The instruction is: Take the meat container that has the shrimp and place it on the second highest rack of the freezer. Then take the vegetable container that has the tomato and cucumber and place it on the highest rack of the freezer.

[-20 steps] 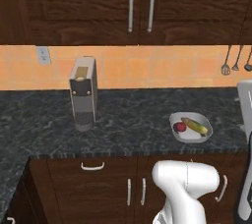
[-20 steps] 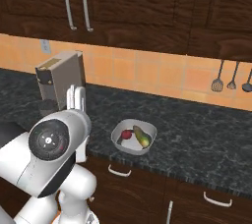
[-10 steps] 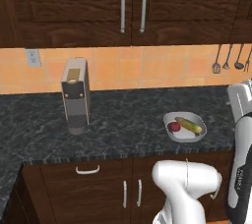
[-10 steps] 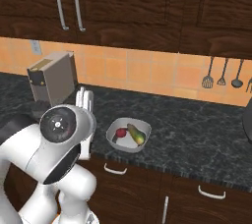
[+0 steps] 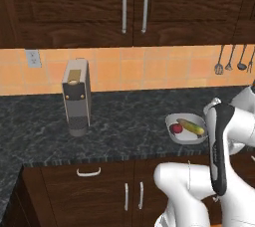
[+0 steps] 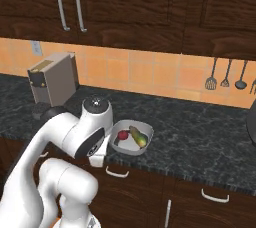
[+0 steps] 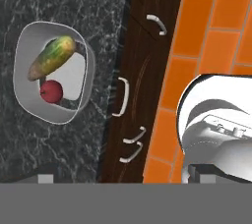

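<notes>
The vegetable container is a white bowl near the front edge of the dark granite counter. It holds the red tomato and the yellowish-green cucumber. The right base view shows the container with tomato and cucumber just right of my arm's wrist. In the hand view my gripper is open and empty. It looks down from above and in front of the counter's front edge, with the container, tomato and cucumber off to one side. The meat container, shrimp and freezer are out of view.
A grey coffee machine stands on the counter to the left, also seen from the right side. Utensils hang on the tiled wall. Dark cabinets with handles sit below the counter, above an orange tiled floor.
Both base views shifted a little with the base, then settled. My arm swung rightward, its wrist now close beside the vegetable container. The gripper stayed open.
</notes>
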{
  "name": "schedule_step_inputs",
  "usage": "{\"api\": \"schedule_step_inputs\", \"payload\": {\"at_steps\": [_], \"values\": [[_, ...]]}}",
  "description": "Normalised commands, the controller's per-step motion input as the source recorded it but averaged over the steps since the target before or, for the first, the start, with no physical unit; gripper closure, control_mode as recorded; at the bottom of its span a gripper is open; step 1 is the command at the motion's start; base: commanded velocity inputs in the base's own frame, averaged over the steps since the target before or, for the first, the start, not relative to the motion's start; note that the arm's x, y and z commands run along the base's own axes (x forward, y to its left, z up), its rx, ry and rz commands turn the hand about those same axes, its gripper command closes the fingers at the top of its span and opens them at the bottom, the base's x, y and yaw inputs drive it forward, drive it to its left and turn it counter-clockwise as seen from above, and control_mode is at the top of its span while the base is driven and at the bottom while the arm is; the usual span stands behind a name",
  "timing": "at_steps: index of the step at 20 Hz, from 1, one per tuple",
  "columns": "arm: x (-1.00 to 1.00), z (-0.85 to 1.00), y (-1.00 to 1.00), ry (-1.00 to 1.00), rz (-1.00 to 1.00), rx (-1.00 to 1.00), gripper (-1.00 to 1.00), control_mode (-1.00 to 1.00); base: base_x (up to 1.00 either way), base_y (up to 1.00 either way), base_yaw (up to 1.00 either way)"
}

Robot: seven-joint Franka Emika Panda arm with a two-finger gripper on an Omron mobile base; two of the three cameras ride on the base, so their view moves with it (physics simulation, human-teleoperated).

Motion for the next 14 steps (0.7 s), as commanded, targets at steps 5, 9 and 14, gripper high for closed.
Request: {"api": "schedule_step_inputs", "payload": {"at_steps": [5, 9, 14], "values": [[0.42, -0.65, -0.22, 0.17, 0.03, 0.0, -1.0, -1.0, 0.0, 0.0, 0.0], [0.45, -0.13, -0.29, 0.07, 0.04, 0.06, -1.0, -1.0, 0.0, 0.0, 0.0], [0.73, -0.22, 0.0, 0.13, 0.0, 0.0, -1.0, -1.0, 0.0, 0.0, 0.0]]}}
